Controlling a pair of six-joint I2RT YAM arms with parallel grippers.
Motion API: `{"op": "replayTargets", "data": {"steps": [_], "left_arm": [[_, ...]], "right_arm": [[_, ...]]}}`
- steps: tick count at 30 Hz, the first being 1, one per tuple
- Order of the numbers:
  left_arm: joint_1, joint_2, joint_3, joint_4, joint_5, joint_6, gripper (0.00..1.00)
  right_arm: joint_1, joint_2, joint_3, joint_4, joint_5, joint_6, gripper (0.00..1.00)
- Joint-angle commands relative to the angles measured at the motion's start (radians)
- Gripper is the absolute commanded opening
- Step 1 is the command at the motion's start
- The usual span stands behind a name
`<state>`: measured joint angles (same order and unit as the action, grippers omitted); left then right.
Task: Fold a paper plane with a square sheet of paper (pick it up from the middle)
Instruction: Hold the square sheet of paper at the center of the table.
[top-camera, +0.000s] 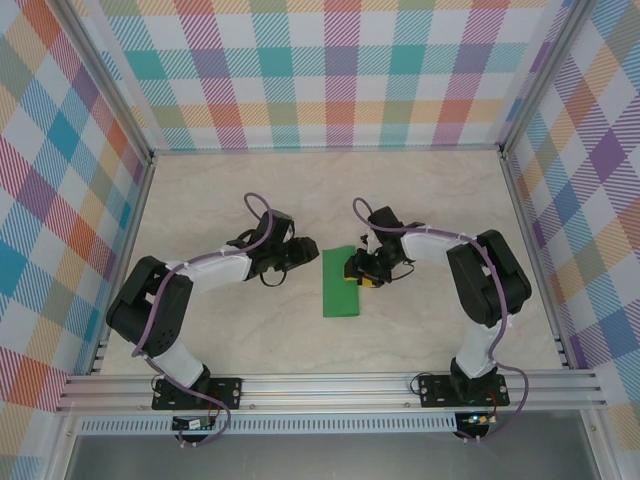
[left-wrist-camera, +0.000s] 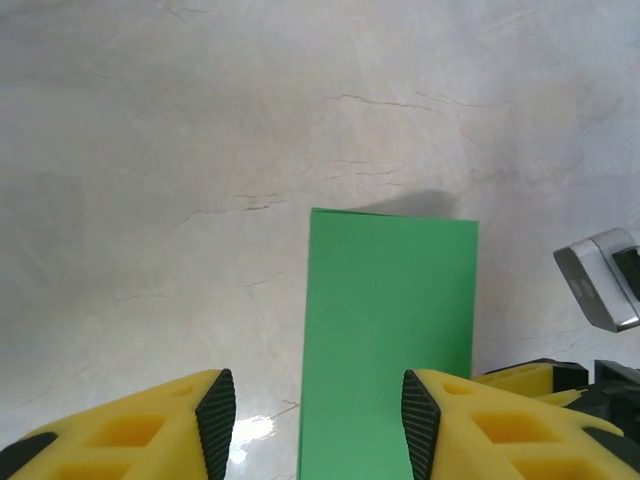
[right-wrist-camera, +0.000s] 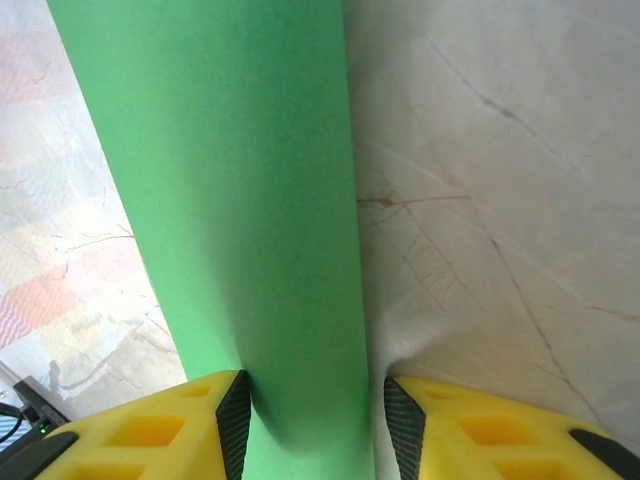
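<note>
The checked walls (top-camera: 340, 70) in pastel squares close in the top and both sides of the overhead view. Below them lies the pale, marble-patterned table (top-camera: 430, 200), filling the middle of the frame. The left arm (top-camera: 160, 310) bends up from the lower left and the right arm (top-camera: 490, 290) from the lower right, and both reach in toward the centre.

Between them, just below the middle of the overhead frame, the green paper (top-camera: 338, 298) lies on the table, folded to a narrow upright rectangle.

The left gripper (top-camera: 305, 257) sits just beside the paper's upper left corner. In its own camera its yellow fingers (left-wrist-camera: 150, 430) stand released and well apart, and the paper (left-wrist-camera: 390, 320) lies flat beyond them, toward the right-hand finger.

The right gripper (top-camera: 356, 272) is over the paper's right edge. From its wrist the paper (right-wrist-camera: 240, 200) runs down the frame and between the black pads (right-wrist-camera: 235, 415), which stand apart. It touches the left pad, but I cannot tell whether they are pinching it.
</note>
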<state>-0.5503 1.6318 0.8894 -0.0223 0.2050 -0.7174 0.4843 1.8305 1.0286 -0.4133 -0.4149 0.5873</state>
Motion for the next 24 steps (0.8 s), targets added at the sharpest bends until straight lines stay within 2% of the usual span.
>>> {"op": "replayTargets", "data": {"steps": [1, 11, 24], "left_arm": [[-0.014, -0.035, 0.015, -0.062, -0.051, -0.02, 0.52], [-0.025, -0.021, -0.002, -0.021, -0.041, -0.056, 0.53], [-0.054, 0.04, 0.007, 0.041, 0.007, -0.064, 0.43]], "right_arm": [[0.005, 0.085, -0.01, -0.026, 0.175, 0.015, 0.45], [0.017, 0.129, 0.019, -0.068, 0.232, 0.002, 0.44], [0.022, 0.17, 0.033, -0.089, 0.265, -0.037, 0.44]]}}
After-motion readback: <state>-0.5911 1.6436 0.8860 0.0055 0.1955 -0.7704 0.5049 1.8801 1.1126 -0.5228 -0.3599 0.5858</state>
